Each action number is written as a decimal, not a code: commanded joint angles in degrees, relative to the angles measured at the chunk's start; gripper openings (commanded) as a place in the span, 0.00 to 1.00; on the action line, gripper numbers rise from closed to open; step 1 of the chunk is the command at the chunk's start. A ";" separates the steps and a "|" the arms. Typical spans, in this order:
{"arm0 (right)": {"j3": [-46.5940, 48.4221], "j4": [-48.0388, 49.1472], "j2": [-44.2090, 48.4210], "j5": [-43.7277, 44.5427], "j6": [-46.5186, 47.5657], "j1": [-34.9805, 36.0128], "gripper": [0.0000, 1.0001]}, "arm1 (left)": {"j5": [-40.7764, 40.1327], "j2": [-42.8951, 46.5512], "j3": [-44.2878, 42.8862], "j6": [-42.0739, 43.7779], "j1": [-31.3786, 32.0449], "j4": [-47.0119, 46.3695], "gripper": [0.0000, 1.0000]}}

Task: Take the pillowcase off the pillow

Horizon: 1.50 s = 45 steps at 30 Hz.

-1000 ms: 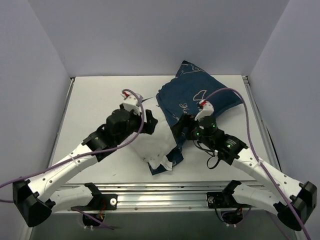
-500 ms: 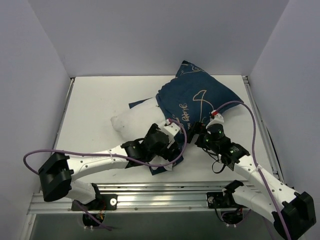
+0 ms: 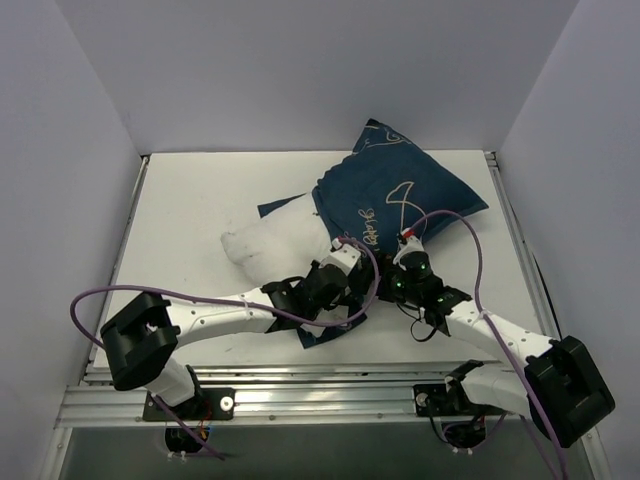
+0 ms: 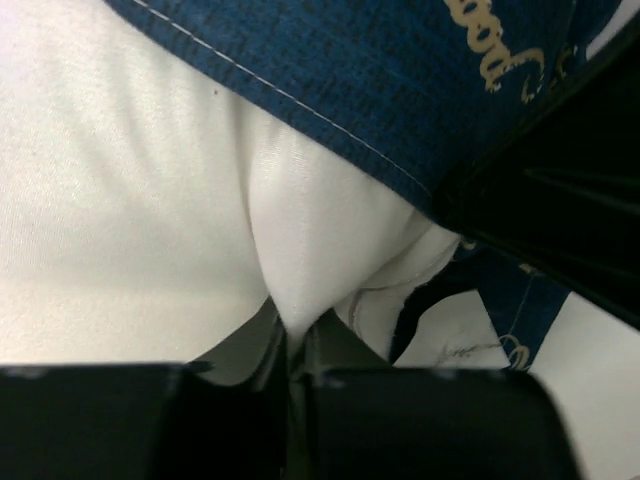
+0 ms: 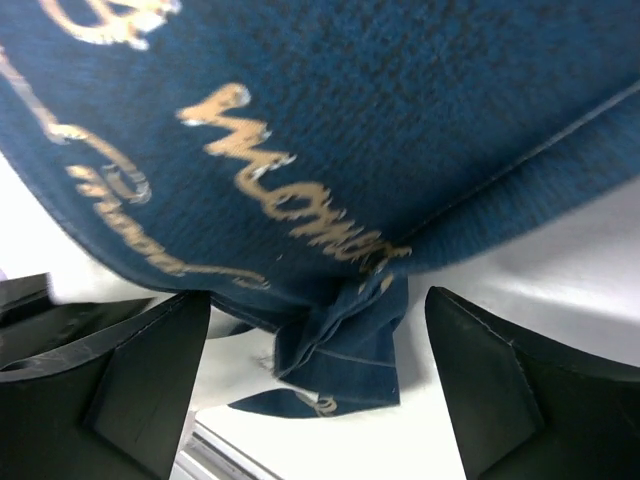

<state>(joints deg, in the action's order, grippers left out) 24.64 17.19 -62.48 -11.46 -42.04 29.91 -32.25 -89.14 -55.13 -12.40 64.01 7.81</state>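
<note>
The navy pillowcase [image 3: 400, 195] with pale drawings and lettering covers the right part of the white pillow [image 3: 270, 242], whose left end sticks out bare. At the pillow's near edge my left gripper [image 3: 345, 290] is shut on a pinched fold of the white pillow fabric. In the left wrist view, that fold runs down between the closed fingers of the left gripper [image 4: 295, 350], under the pillowcase hem [image 4: 400, 80]. Close beside it, my right gripper [image 3: 385, 282] is open. In the right wrist view, the right gripper [image 5: 320, 370] has a bunched corner of the pillowcase [image 5: 350, 345] between its spread fingers [image 5: 150, 370], untouched.
The white table [image 3: 190, 200] is walled at the back and both sides. A metal rail [image 3: 320, 395] runs along the near edge by the arm bases. Purple cables [image 3: 450, 215] loop over both arms. The two grippers stand almost against each other.
My left arm swung from above the pillow's left part down to its near edge and shut on the white fabric. The right gripper came down toward the pillowcase corner.
</note>
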 commanded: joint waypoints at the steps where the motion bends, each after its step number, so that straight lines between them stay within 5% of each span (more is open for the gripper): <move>1: -1.44 8.63 -4.13 -2.51 0.65 -0.47 0.82 | 1.75 -0.34 -0.76 -2.19 -1.17 0.62 0.03; 4: -2.06 11.01 -5.90 -3.04 0.56 -0.64 0.68 | 1.93 1.51 -0.77 -2.36 -1.25 1.33 0.02; 7: -1.27 10.33 -5.81 -2.60 1.17 -0.64 0.45 | 1.58 3.62 -0.42 -2.45 -1.60 1.85 0.02; 11: 0.84 6.46 -4.06 -0.84 3.36 -2.66 0.01 | 0.35 6.17 -0.41 -2.89 -3.18 4.74 0.02; 12: 2.24 5.58 -3.62 -0.23 4.41 -3.27 0.00 | 0.00 6.78 -0.41 -2.98 -3.54 5.62 0.02; 21: 15.68 -11.46 -1.50 9.17 6.53 -21.80 0.00 | -2.73 21.00 -3.92 -9.03 -10.65 26.44 0.02; 30: 27.91 -15.95 -8.70 8.92 4.95 -44.82 0.00 | -1.50 39.03 -7.61 -11.50 -17.33 42.52 0.02; 34: 31.07 -16.93 -11.79 7.60 5.92 -48.28 0.00 | 1.21 41.42 -8.24 -12.64 -17.60 46.58 0.02; 38: 29.68 -16.93 -9.51 0.83 7.50 -44.16 0.00 | 16.57 40.28 -6.66 -13.79 -15.33 44.58 0.02; 39: 29.15 -16.93 -8.03 -0.74 7.76 -42.58 0.00 | 19.48 39.58 -4.83 -14.22 -14.19 43.09 0.14; 42: 27.48 -20.34 -4.34 -0.85 8.20 -36.52 0.31 | 22.05 37.30 -4.28 -16.95 -8.82 38.95 0.52; 43: 27.13 -21.22 -3.36 -0.14 8.29 -35.46 0.49 | 23.36 36.59 -4.71 -17.39 -8.38 37.81 0.64; 45: 26.77 -23.68 0.14 1.79 8.38 -33.17 0.63 | 24.34 34.93 -6.38 -17.30 -8.55 36.93 0.82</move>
<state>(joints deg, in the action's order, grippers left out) 51.83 -6.33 -68.07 -17.08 -35.20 -5.45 -10.09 -52.53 -59.20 -28.62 55.00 44.42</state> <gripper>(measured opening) 0.581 0.753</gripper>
